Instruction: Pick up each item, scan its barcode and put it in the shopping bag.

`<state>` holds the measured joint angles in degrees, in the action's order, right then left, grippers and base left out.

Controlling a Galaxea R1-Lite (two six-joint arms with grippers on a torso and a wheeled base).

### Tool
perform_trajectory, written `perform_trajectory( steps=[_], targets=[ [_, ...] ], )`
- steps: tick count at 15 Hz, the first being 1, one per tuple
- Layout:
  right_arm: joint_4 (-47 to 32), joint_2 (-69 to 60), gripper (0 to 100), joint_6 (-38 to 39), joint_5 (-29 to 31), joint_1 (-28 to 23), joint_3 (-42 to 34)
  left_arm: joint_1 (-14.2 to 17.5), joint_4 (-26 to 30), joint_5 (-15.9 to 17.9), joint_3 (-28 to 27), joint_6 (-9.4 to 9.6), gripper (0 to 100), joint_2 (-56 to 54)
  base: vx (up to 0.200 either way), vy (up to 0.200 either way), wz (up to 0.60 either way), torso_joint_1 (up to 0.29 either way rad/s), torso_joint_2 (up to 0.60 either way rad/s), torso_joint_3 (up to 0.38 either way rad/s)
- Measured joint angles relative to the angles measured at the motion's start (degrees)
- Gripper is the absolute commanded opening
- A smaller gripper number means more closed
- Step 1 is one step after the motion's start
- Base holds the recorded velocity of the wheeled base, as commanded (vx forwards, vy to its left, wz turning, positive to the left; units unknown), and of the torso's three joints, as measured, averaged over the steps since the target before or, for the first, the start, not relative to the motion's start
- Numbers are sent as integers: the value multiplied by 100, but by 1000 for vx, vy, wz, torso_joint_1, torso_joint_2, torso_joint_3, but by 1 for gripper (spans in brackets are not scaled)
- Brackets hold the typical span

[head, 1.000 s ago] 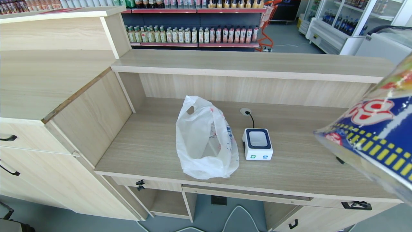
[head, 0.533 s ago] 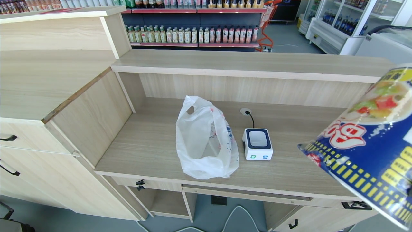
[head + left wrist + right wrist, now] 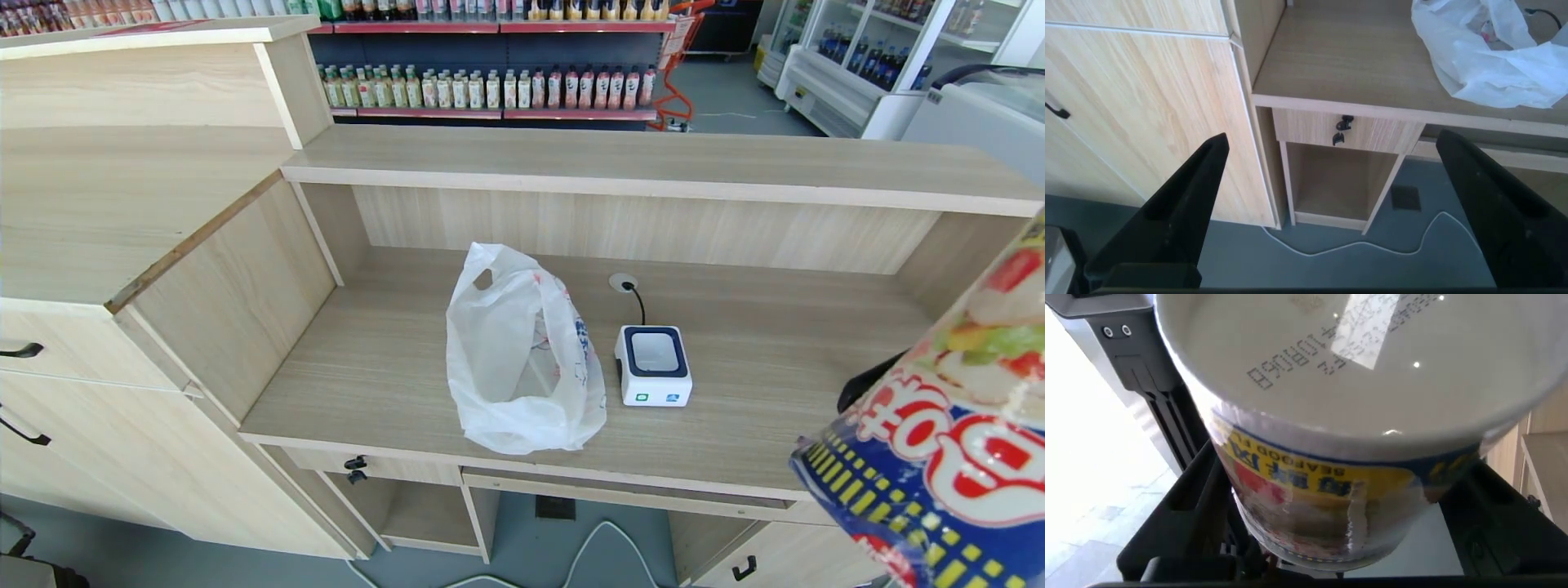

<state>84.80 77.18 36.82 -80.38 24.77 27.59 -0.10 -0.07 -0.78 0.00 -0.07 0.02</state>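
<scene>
**A:** Where is the noodle cup?

**B:** The noodle cup is up in the air, well off to the right of the scanner and nearer the head camera than it. It is tilted, with its blue and yellow side showing. In the right wrist view its pale underside faces the lens.

**A:** Is anything gripping it?

**B:** Yes, the right gripper is clamped on it, one black jaw against each side of the cup.

**A:** And the other hand?

**B:** The left gripper has its jaws spread wide with nothing between them. It hangs left of the scanner, past the bag and out before the counter's front edge, above the grey floor.

**A:** Where is the bag?

**B:** The shopping bag sits just beside the scanner on its left, white and crumpled, with its mouth gaping toward the front.

**A:** What else is around the scanner?

**B:** It stands on the wooden counter. A dark cable runs from its back to a round hole behind it. A drawer with a key sits under the counter, left of the scanner. Far behind it are shelves of bottles.
</scene>
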Motion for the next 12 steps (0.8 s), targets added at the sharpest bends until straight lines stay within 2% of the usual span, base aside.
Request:
perform_trajectory(
  steps=[7, 10, 12],
  targets=[
    [-312, 135, 0, 0, 41, -9, 286, 0, 0, 2, 0, 0, 100, 0, 0, 0, 0, 0, 0, 0],
    [-1131, 145, 0, -23, 475, -182, 661, 0, 0, 2, 0, 0, 100, 0, 0, 0, 0, 0, 0, 0],
    [-2398, 206, 0, -179, 1212, -350, 1408, 0, 2, 0, 0, 0, 100, 0, 0, 0, 0, 0, 0, 0]
  ],
)
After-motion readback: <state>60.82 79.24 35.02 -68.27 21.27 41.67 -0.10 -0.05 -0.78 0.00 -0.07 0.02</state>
